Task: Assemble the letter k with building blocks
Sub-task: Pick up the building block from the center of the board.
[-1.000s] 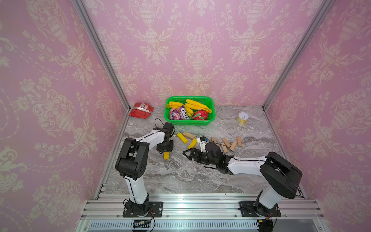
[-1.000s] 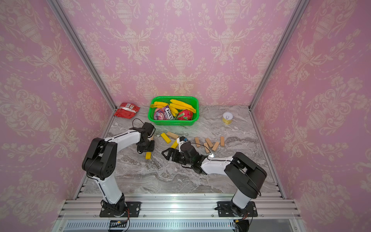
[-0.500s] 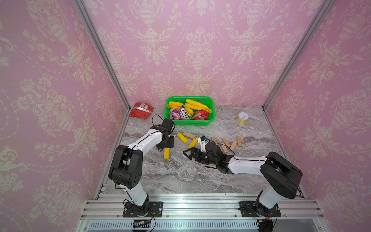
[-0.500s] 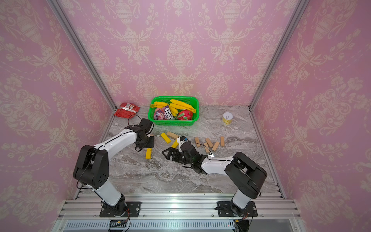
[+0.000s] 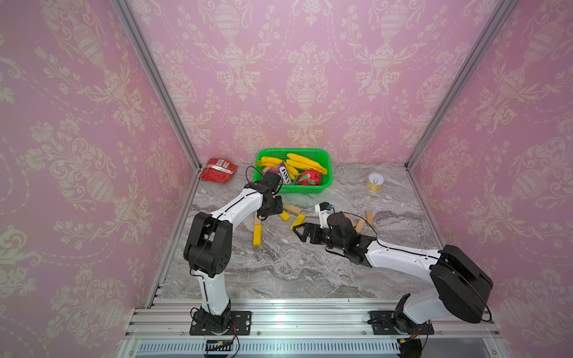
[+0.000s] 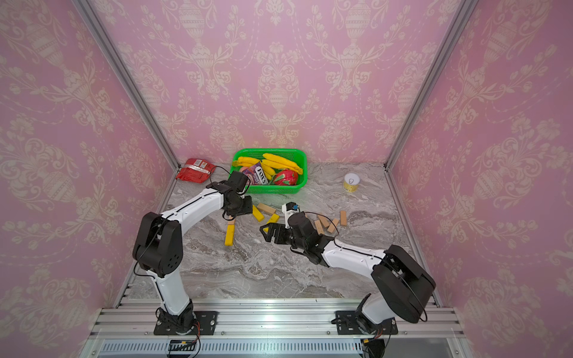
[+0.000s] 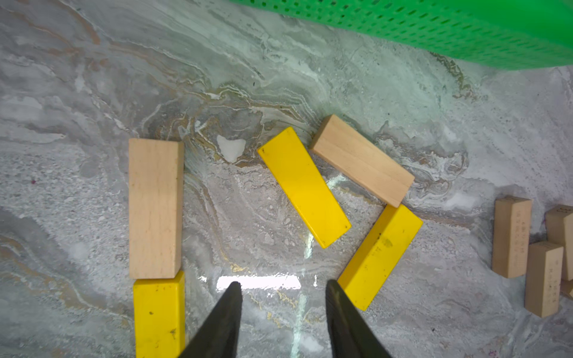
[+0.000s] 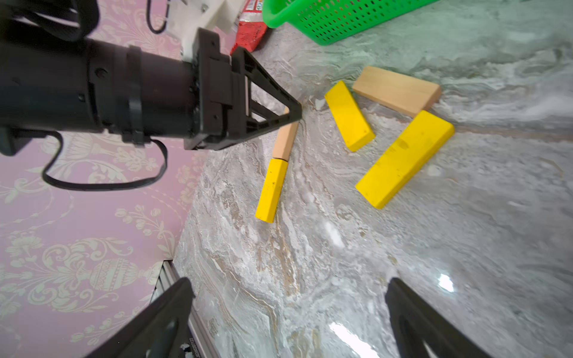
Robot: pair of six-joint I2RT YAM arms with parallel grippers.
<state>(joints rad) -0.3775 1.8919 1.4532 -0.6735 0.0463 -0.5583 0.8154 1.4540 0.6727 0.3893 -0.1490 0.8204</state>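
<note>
Fingers [image 7: 224,319] on my left gripper [image 7: 282,286] stood apart and held nothing. My right gripper [image 8: 288,282] was spread wide and was empty. In a top view, a yellow block [image 5: 257,234] lay flat on the table [image 5: 279,272]. A wood block [image 7: 154,207] touched its end at 12 o'clock, so the two made one straight line. Three other blocks sat near, at 2 o'clock from that line: a second yellow block [image 7: 304,187], a second wood block [image 7: 361,159], and a third yellow block [image 7: 379,257] touching that wood block's corner. My right gripper was just beside the third yellow block, at 6 o'clock. Some more wood blocks [image 5: 369,218] lay further off at 3 o'clock. The green basket [image 5: 310,188] stood at 12 o'clock.
</note>
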